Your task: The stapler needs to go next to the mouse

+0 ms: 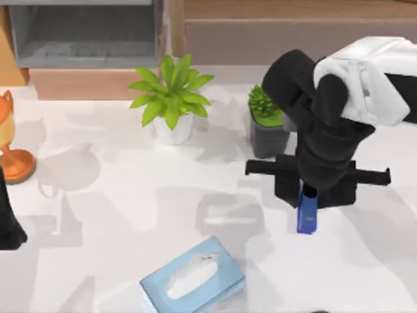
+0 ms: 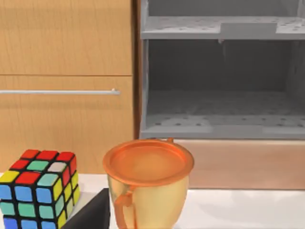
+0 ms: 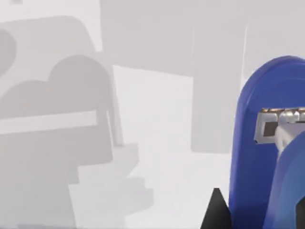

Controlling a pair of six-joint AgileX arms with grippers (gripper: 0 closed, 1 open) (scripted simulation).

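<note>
Meanwhile the right pincer [image 1: 308,195] hangs over the bench [image 1: 98,215] right of centre, apparently gripping the blue stapler [image 1: 307,213], below the dark potted plant [image 1: 266,124]; the left arm sits parked at the left edge.

Hidden and cut-off parts
Right arm [image 1: 326,130] hides the stapler's [image 1: 307,212] 12 o'clock end; tissue box [image 1: 193,277] cropped at 6 o'clock.

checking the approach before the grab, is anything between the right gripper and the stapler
Nothing visible does. The right gripper hangs directly over the stapler on the table's right side, with bare white table around it. The tissue box lies well off to the left.
</note>
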